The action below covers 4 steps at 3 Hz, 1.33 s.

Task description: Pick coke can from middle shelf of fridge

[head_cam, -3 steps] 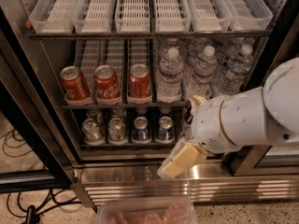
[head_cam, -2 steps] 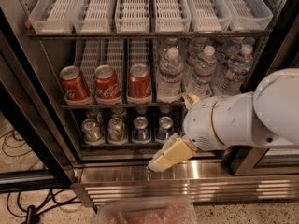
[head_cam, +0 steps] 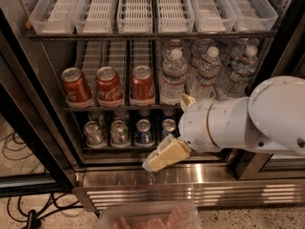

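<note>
**Fridge** [head_cam: 200, 178]: tall display cooler with black door frame and brushed stainless base. The door stands open, so the shelves are exposed to reach.

**Robot arm** [head_cam: 267, 118]: white, rounded casing. It enters from the right and lies low across the front of the fridge, below the level of the target tier.

**Clear ribbed plastic lane trays** [head_cam: 133, 11]: the top-tier row holds nothing. The trays slope forward, which I judge is meant to feed stock to the front edge.

**Middle shelf** [head_cam: 119, 108]: thin dark metal rack, second tier. It carries cans on the left and clear plastic water bottles [head_cam: 172, 78] on the right.

**Coke can** [head_cam: 142, 84]: red aluminium can with silver top, the rightmost of three alike. It stands upright at the front lip of the middle shelf, touching neither neighbour visibly.

**Small silver and blue-and-silver cans** [head_cam: 119, 131]: on the lowest rack; not wanted.

**Gripper** [head_cam: 167, 132]: two beige fingers spread wide with nothing between them. The lower finger [head_cam: 164, 155] points down-left before the steel base; the upper finger [head_cam: 187, 100] sits by the bottles' feet. The coke can lies up and to the left of both, outside their gap and apart from them. Raising the gripper and swinging it leftward looks necessary.
</note>
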Motion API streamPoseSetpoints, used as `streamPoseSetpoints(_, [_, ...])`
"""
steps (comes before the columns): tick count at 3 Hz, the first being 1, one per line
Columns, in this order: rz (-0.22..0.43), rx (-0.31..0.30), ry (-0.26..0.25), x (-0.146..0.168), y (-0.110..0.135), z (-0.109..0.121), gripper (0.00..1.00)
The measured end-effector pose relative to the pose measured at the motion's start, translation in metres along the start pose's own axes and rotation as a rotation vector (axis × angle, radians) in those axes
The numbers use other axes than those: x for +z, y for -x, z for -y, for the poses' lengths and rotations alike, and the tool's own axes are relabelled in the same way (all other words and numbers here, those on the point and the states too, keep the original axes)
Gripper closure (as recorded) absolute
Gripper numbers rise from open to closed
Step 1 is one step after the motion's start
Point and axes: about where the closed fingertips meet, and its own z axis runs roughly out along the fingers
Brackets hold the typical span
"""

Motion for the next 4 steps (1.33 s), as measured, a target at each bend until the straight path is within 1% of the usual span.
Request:
streamPoseSetpoints(1, [0.085, 0.057, -0.044, 0.024, 0.000, -0.008, 0.00])
streamPoseSetpoints(2, [0.148, 0.082, -0.109, 0.043, 0.014, -0.003, 0.00])
streamPoseSetpoints(3, [0.193, 0.130, -0.192, 0.058, 0.030, 0.002, 0.00])
streamPoseSetpoints(4, [0.200, 0.126, -0.235, 0.058, 0.037, 0.009, 0.00])
